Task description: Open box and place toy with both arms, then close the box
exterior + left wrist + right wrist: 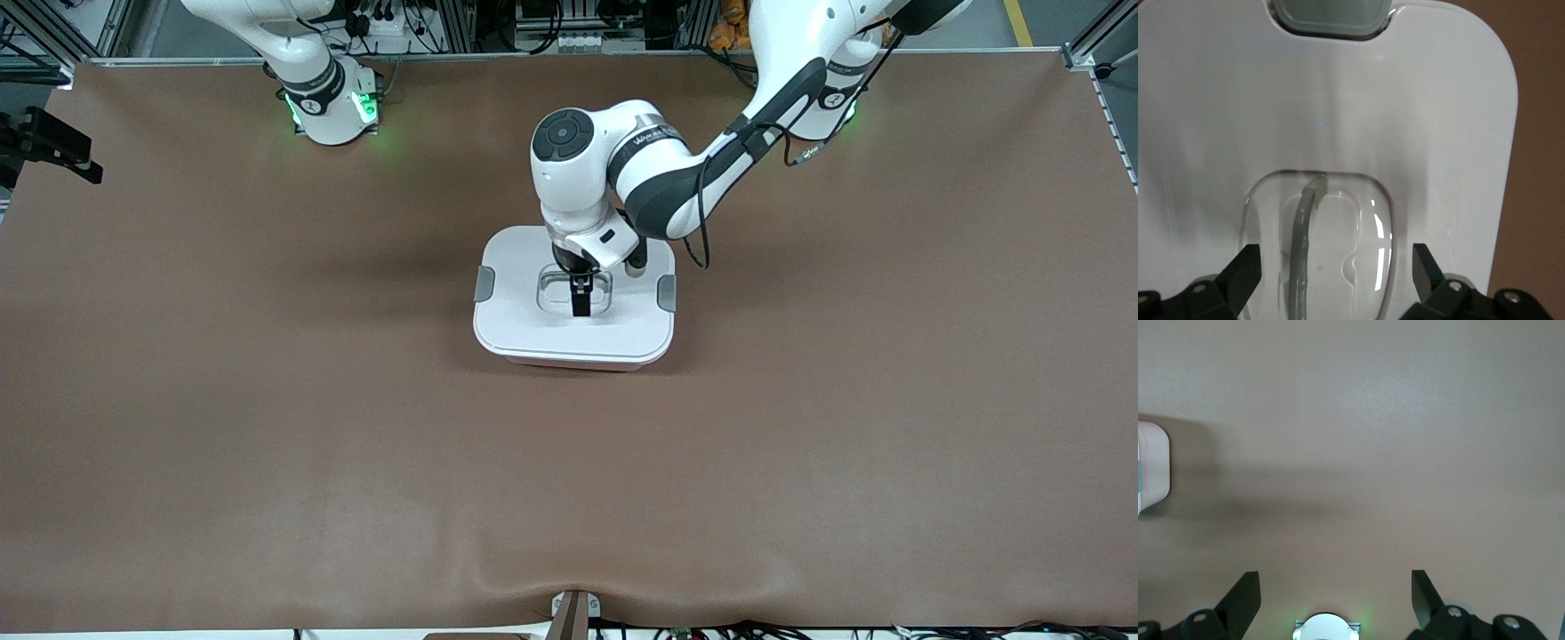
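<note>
The box [524,311] stands closed in the middle of the table, its white lid on and a grey clip [484,284] at each end. My left gripper [581,305] hangs open just over the lid's recessed centre handle [1301,233]. In the left wrist view the left gripper [1336,263] has its fingers spread on either side of the recess, holding nothing. My right gripper [1336,587] is open and empty over bare table close to its own base [1327,628], and a corner of the box [1151,467] shows at the edge of that view. The toy is out of view.
A brown mat [267,400] covers the whole table. The right arm's base [333,107] stands at the table's back edge. My right gripper [49,142] juts in at the right arm's end, and a small bracket [573,613] sits at the front edge.
</note>
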Robot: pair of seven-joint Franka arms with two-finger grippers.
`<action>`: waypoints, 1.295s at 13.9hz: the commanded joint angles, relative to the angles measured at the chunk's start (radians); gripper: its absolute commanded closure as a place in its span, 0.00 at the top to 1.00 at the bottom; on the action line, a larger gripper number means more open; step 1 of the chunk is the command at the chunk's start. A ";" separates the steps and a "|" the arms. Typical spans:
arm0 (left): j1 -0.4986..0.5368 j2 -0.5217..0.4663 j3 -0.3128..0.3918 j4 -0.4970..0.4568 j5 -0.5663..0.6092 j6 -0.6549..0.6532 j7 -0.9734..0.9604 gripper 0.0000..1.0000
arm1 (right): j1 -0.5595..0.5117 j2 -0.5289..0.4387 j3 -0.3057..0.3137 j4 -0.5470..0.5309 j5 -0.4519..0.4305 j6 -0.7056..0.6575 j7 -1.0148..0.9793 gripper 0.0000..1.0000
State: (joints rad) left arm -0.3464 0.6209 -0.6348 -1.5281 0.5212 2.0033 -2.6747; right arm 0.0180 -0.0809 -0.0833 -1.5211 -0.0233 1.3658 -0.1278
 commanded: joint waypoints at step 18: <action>0.319 -0.210 -0.008 0.103 -0.259 -0.172 0.651 1.00 | 0.003 0.001 -0.006 0.018 0.017 -0.011 -0.007 1.00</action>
State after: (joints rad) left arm -0.0804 0.4498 -0.6372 -1.4256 0.3100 1.8654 -2.1258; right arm 0.0180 -0.0809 -0.0835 -1.5187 -0.0233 1.3658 -0.1278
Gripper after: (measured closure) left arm 0.000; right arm 0.000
